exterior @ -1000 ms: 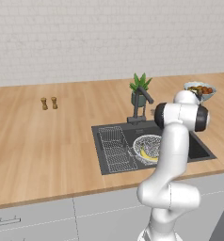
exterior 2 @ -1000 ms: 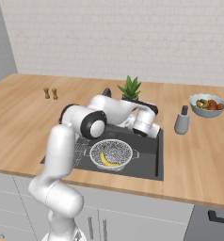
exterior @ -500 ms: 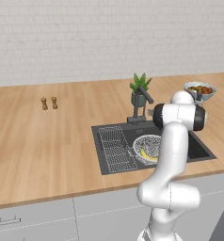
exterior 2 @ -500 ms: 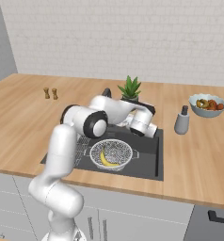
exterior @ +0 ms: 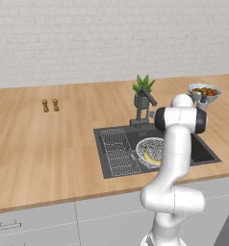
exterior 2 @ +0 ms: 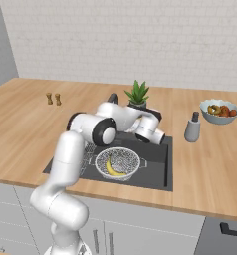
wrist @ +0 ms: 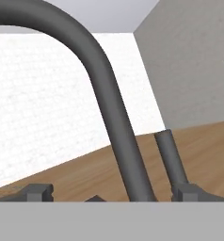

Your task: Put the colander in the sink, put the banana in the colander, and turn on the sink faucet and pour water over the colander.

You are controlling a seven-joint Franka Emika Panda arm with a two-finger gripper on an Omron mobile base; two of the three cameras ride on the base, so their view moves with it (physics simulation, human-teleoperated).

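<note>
**Nearly there: gripper at the faucet, banana already in colander**

Right now you're looking at a dark grey rectangular sink (exterior 2: 155,164) set in a wood counter. Inside it sits the round silver wire-mesh colander (exterior 2: 118,162), w/ the small yellow curved banana (exterior 2: 111,168) lying in it. So only the water step is left, by my read.

The dark grey metal faucet (exterior: 144,103) stands at the sink's back edge, just in front of a green potted plant (exterior: 143,90). It should handle as rigid, smooth metal, likely slippery; best to push or grip the thin lever (wrist: 170,157), not the thick curved spout (wrist: 109,108).

The gripper (wrist: 111,193) is close up to the faucet; spout rises between its fingertips (wrist: 36,192), lever just beside one tip. Jaws stand wide apart, holding nothing.
</note>
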